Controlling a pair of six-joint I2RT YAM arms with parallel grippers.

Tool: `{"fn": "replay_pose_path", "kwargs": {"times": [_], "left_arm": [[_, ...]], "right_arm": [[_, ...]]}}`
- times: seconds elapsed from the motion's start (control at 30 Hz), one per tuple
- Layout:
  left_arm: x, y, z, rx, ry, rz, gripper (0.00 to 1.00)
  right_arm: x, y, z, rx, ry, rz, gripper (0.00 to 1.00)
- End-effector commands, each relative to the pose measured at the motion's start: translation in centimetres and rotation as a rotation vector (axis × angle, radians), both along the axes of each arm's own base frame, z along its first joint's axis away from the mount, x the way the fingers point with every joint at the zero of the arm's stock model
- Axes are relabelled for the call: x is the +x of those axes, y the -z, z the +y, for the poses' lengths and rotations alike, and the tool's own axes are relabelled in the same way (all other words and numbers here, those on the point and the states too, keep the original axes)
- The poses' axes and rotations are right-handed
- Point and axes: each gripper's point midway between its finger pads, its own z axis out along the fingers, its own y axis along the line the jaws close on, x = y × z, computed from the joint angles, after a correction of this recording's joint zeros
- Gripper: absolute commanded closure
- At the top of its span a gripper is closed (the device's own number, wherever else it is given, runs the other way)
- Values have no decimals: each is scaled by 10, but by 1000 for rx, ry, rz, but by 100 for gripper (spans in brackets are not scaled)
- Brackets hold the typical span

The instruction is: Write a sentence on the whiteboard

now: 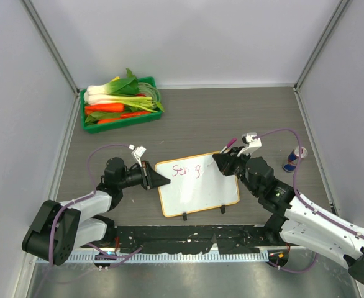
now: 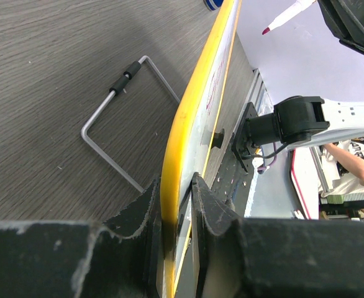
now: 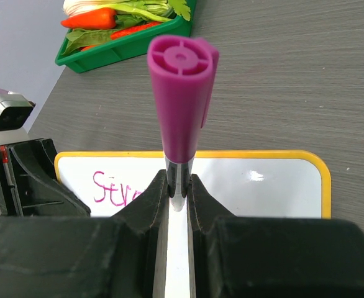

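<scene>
Left arm [image 1: 95,202], low and level: jaws pinch the left edge of the orange-framed glossy white whiteboard [image 1: 200,186]. Right arm [image 1: 312,223], reaching diagonally: jaws pinch a magenta plastic marker [image 3: 181,93].

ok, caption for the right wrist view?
Right fingers clamp a magenta marker over the whiteboard, first pink letters written.

- Found the whiteboard [image 1: 200,189] on the desk [image 1: 244,118], between both arms.
- Found the left pincer [image 1: 163,180] on its left edge, the right pincer [image 1: 220,161] with the marker [image 1: 227,145] over its back right corner.
- Spotted the tray [image 1: 123,122] far back left, the can [image 1: 294,160] right of the board.
</scene>
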Motion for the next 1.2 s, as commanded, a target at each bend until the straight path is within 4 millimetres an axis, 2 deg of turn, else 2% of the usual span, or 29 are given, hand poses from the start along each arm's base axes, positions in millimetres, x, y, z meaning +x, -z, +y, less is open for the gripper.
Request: {"fn": "replay_pose_path", "kwargs": {"times": [0.0, 0.37, 0.6, 0.8, 1.17], "left_arm": [[9, 13, 5, 61, -45, -16, 100], [10, 12, 5, 61, -48, -17, 100], [10, 12, 6, 62, -51, -19, 100], [10, 12, 5, 61, -49, -19, 100], [9, 12, 5, 62, -48, -16, 100]], "right_arm": [[3, -25, 0, 38, 1, -65, 99], [1, -30, 2, 22, -26, -83, 99], [4, -17, 6, -5, -33, -86, 99], [11, -17, 13, 13, -35, -105, 99], [20, -3, 23, 1, -29, -83, 99]]}}
